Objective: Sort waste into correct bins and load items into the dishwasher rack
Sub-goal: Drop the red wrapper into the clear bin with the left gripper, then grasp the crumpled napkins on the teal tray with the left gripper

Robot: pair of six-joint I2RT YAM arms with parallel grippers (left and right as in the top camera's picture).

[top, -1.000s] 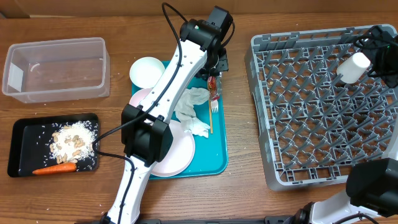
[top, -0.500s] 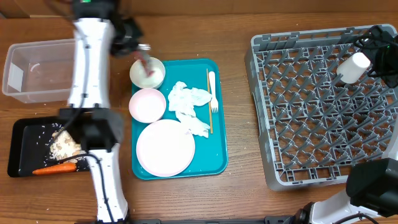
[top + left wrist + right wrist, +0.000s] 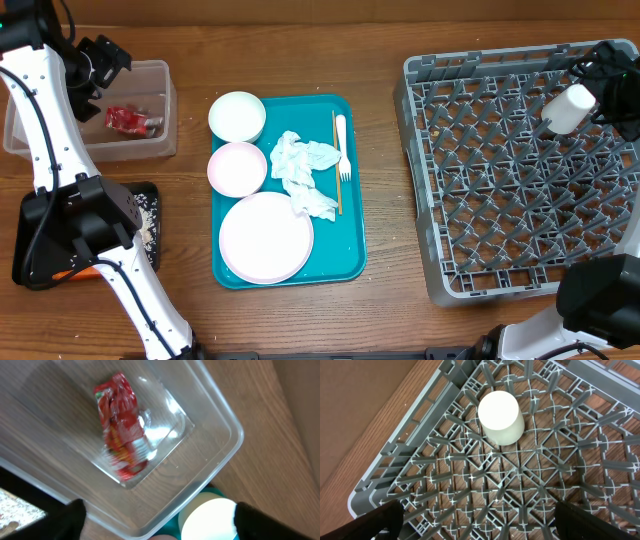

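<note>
The red-and-white wrapper [image 3: 126, 120] [image 3: 121, 435] lies loose on the floor of the clear tub [image 3: 160, 75] [image 3: 220, 460]. My left gripper [image 3: 98, 60] [image 3: 160, 527] hangs open above it, holding nothing. On the teal tray [image 3: 350, 255] sit a white bowl, a pink bowl, a white plate [image 3: 265, 238], crumpled napkins [image 3: 305, 172], a white fork [image 3: 342, 145] and a thin wooden stick [image 3: 336, 185]. A white cup [image 3: 568, 108] [image 3: 501, 417] stands in the grey dishwasher rack [image 3: 500, 260] [image 3: 420, 435]. My right gripper [image 3: 612, 75] [image 3: 480, 522] is open above the rack, behind the cup.
The black tray [image 3: 148, 205] with food scraps sits in front of the tub, mostly hidden by my left arm [image 3: 75, 215]. A bowl [image 3: 210, 520] shows just past the tub's corner in the left wrist view. Bare wood lies between the teal tray and the rack.
My left arm swung from the teal tray over to the clear tub with the wrapper, then opened; the wrapper now lies in the tub. The right arm has not moved.
</note>
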